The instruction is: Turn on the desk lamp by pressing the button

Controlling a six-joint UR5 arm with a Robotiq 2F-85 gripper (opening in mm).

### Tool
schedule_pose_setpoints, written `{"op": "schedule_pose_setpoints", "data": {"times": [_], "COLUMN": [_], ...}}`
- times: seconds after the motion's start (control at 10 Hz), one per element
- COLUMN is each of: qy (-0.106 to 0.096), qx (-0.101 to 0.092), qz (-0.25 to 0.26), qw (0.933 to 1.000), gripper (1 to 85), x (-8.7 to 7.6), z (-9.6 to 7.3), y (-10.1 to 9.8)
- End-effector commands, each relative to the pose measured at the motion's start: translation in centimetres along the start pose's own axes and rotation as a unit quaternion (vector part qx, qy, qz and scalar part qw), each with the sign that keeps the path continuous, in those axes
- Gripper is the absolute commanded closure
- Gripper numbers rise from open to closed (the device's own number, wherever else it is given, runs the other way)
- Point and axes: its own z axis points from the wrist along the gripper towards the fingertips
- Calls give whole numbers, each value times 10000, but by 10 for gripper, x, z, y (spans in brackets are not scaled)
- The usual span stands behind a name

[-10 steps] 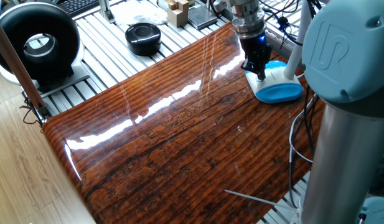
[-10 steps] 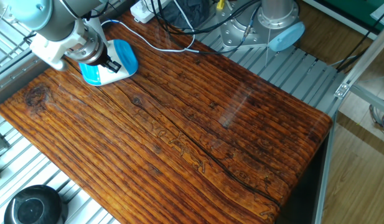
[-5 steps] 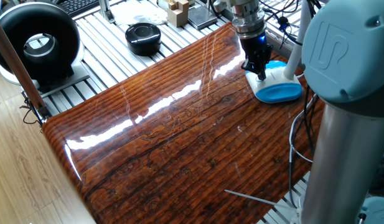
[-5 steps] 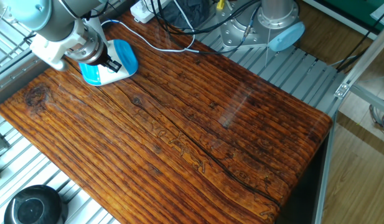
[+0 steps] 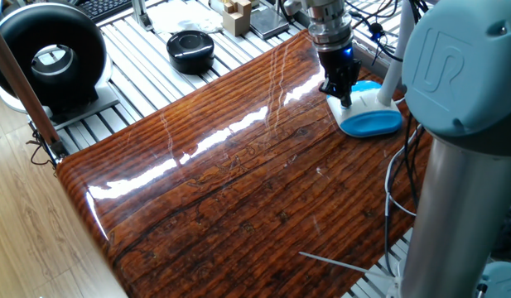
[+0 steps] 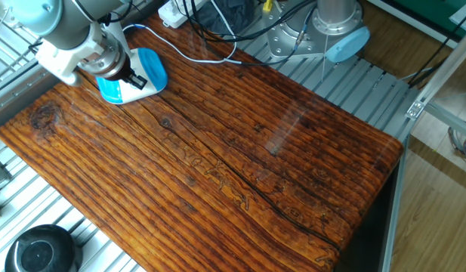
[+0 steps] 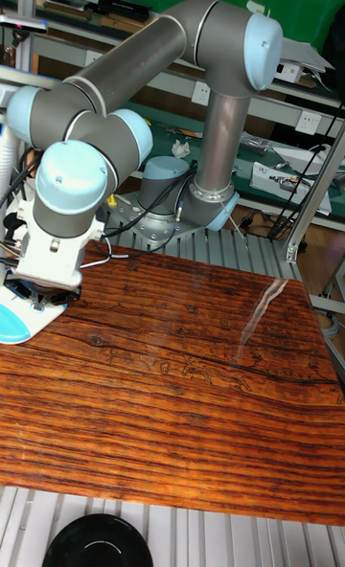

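The desk lamp (image 5: 373,122) stands at the far edge of the wooden table, its flat base white on top and light blue at the sides, with a slim white neck (image 5: 392,74) rising from it. My gripper (image 5: 346,98) points down onto the white top of the base, its black fingers shut together and their tip touching the base. The other fixed view shows the gripper (image 6: 140,80) lying over the lamp base (image 6: 153,69). In the tall view the gripper (image 7: 43,297) hides most of the lamp base (image 7: 13,324). The button itself is hidden under the fingers.
A round black disc device (image 5: 190,50) and a large black ring-shaped device (image 5: 50,51) stand beyond the table's left side. A white power strip (image 6: 172,11) and cables (image 6: 210,47) lie behind the lamp. A thin rod (image 5: 338,264) rests near the table's front corner.
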Motion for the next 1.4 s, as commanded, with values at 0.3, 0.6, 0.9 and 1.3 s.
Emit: {"op": "schedule_pose_setpoints", "data": {"times": [0.3,0.6,0.9,1.3], "qy": [49,59,74,72], "qx": [-54,-26,-27,-56], "qz": [-96,-77,-54,-104], "qw": [9999,9999,10000,9999], "gripper": [847,847,847,847], "x": [0,-1,0,3], "z": [1,-1,-3,-7], "y": [1,3,4,-4]}}
